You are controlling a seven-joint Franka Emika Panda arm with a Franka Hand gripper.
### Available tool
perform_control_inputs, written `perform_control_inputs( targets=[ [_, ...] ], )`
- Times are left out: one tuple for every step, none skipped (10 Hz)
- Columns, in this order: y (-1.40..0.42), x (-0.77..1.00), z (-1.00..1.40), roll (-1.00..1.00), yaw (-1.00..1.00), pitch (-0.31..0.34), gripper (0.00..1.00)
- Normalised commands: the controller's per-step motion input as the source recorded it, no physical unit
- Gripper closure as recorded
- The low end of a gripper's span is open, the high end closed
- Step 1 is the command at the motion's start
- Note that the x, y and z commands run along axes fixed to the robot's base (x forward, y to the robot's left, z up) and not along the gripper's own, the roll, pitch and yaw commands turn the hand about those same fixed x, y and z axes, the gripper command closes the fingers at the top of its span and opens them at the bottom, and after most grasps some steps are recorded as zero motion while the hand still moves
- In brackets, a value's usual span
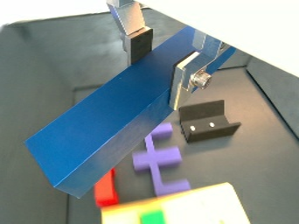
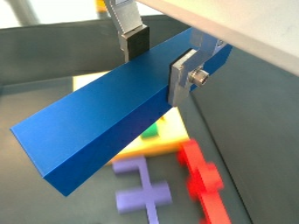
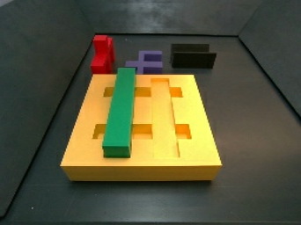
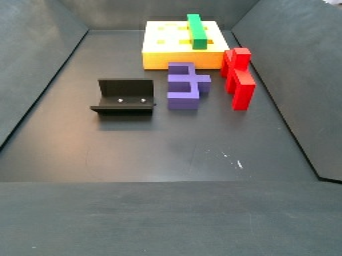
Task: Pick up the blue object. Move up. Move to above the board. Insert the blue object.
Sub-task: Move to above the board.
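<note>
no writing or label was legible on anything. nearest the wrist cameras, the end effector (image 1: 162,63) was clamped on the long dark blue rectangular bar (image 1: 111,127), its flat silver fingers (image 1: 187,80) pressed against the bar's two long faces; the bar hung about level well above the bench (image 4: 160,150), and in a wrist view (image 2: 111,118) it crossed over the near edge of the thick yellow grooved board (image 2: 170,131). neither side view showed the end effector or the blue bar.

below, in a wrist view, lay the purple notched block (image 1: 158,157), the dark l-shaped fixture (image 1: 205,121) just beside it, and a corner of the red notched block (image 1: 105,188).

in a side view the fixture (image 4: 126,98) stood nearest, then the purple block (image 4: 187,84) and the red block (image 4: 239,76) apart from each other, with the board (image 4: 167,55) farthest. a long green bar (image 3: 121,110) lay seated in a lengthwise groove of the board (image 3: 188,119), whose other grooves and square cut-outs stood open.
</note>
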Motion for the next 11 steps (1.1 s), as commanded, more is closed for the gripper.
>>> perform_control_inputs(
  targets=[
    [-1.4,0.26,0.18,0.02,1.0,0.046,1.0],
    [-1.4,0.32,0.19,0.03,1.0,0.068,1.0],
    [-1.4,0.34,0.19,0.03,1.0,0.078,1.0],
    [-0.62,0.2,0.1,0.04,1.0,0.098,1.0],
    [-0.24,0.12,0.05,0.05,1.0,0.114,1.0],
    [-0.15,0.08,0.04,0.05,1.0,0.116,1.0],
    [-0.11,0.06,0.03,0.06,1.0,0.126,1.0],
    [-0.09,0.06,0.03,0.07,1.0,0.146,1.0],
    [-0.05,0.07,0.03,0.09,1.0,0.188,1.0],
    [-0.05,0.07,0.03,0.12,1.0,0.232,1.0],
    [-0.04,0.08,0.03,0.12,0.75,0.218,1.0]
  ],
)
